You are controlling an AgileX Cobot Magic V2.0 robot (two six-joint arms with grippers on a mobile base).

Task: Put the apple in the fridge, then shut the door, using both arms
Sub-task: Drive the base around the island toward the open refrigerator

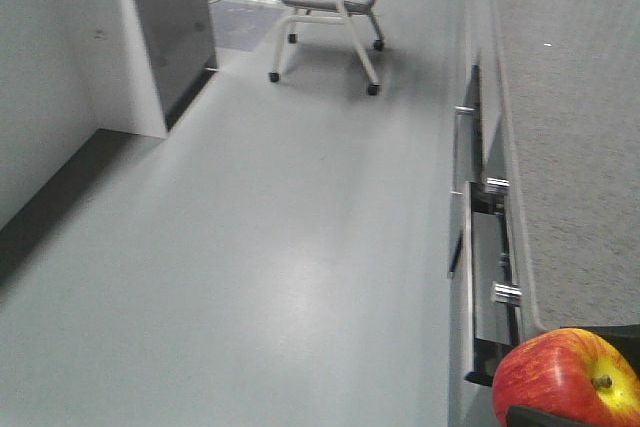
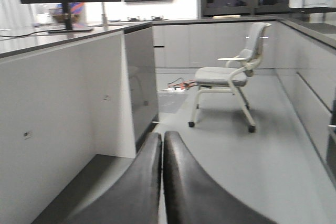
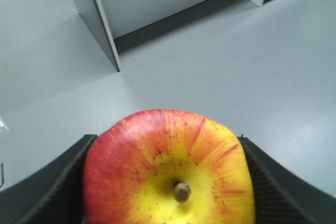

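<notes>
The apple (image 3: 168,150) is clamped in the right hand (image 3: 169,187), held in the air by the front edge of the table (image 1: 590,147), while the left hand (image 2: 163,177) is pressed together empty, so only the pickup looks done, with the fridge, not in view, and its door both left to do.

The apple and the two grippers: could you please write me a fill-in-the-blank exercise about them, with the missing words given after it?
1. The right gripper is shut on the apple, whose skin around the stem is ____.
2. The left gripper is ____, with nothing between its fingers.
3. In the exterior front-facing view, the apple shows in the bottom ____ corner.

Missing words: yellow; shut; right.
</notes>
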